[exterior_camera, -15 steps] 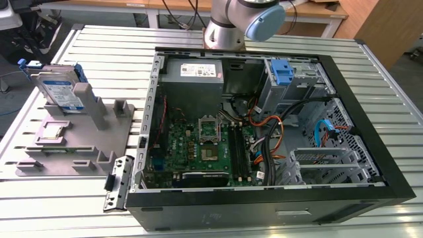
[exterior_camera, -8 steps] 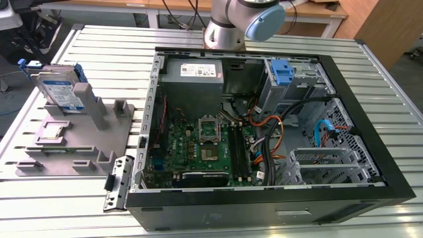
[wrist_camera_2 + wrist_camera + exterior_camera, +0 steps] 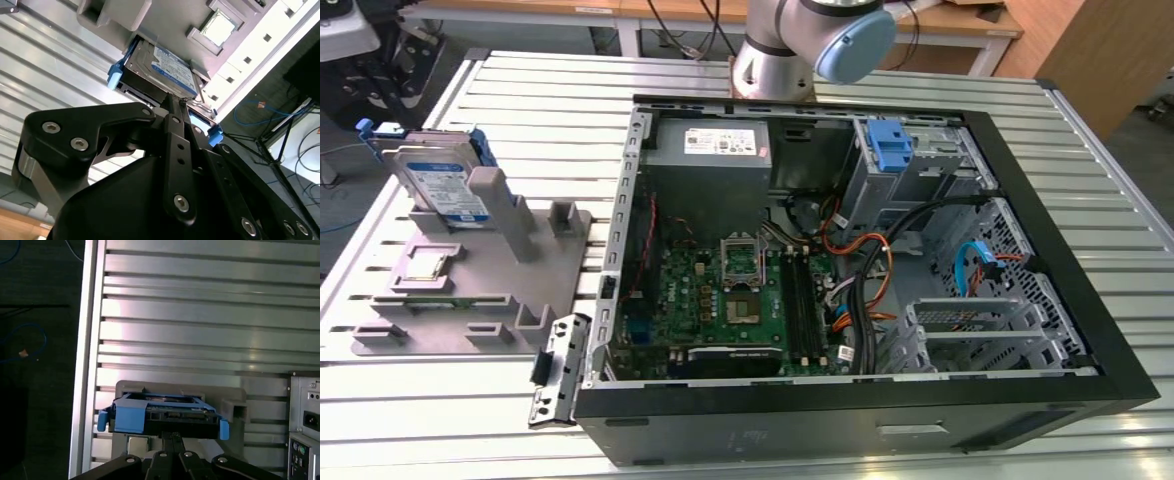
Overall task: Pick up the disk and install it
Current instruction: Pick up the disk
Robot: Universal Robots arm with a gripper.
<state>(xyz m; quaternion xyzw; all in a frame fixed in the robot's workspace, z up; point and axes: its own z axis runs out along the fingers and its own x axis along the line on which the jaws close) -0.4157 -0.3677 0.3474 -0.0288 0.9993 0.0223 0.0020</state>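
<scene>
- As I judge it, the pick-up step is in hand. The disk (image 3: 438, 185) stands on its edge in the grey holder (image 3: 480, 270), on the desk (image 3: 987, 90) at the exterior view's left of the computer case (image 3: 787, 430). It is not yet lifted.
- In the second wrist view the gripper (image 3: 172, 102) points at the disk's upper edge. Its jaws are together and hold nothing. Whether the tips touch the disk, I cannot tell.
- I think the next move calls for jaws set wider than the disk, and a straight approach past its blue bracket (image 3: 115, 75), because the holder's post (image 3: 494, 205) stands just beside the disk.
- Inside the computer case, orange and black cables (image 3: 867, 260) lie near the drive cage (image 3: 934, 160) with its blue latch (image 3: 890, 145). They could be in the way of installing.
- The motherboard (image 3: 720, 300) lies open on the floor of the case.
</scene>
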